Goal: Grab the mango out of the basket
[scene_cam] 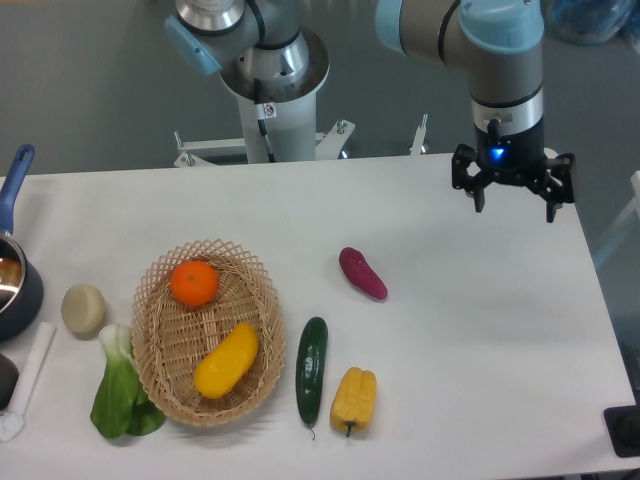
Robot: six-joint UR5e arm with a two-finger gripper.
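My pincer [513,208] hung over the far right part of the white table [480,330], its two fingers spread apart and pinching nothing. A blue light glowed on the wrist just above it. No brand or writing could be read on my arm; a small label on the grey base column [268,90] behind the table was too small to make out.

Nearest to the pincer, though well apart from it, lay one purple sweet potato [362,273], alone near the table's middle. Further toward the near edge lay one dark green cucumber [312,369], and just beside it on its right, one yellow bell pepper [354,399].

To the left of the cucumber stood one wicker basket [160,345]. It held two fruits: one mango [226,360], lying slantwise in the near half of the basket, and one orange [194,282] in the far half. The two did not touch. The mango was untouched by my pincer, which was far off on the opposite side of the table.

Against the basket's left rim lay one green bok choy [121,385]. Just beyond it sat one pale round item [83,308], which I could not identify. At the left edge stood one dark pot [14,290] with a blue handle, partly cut off from view.

No item bore readable lettering.
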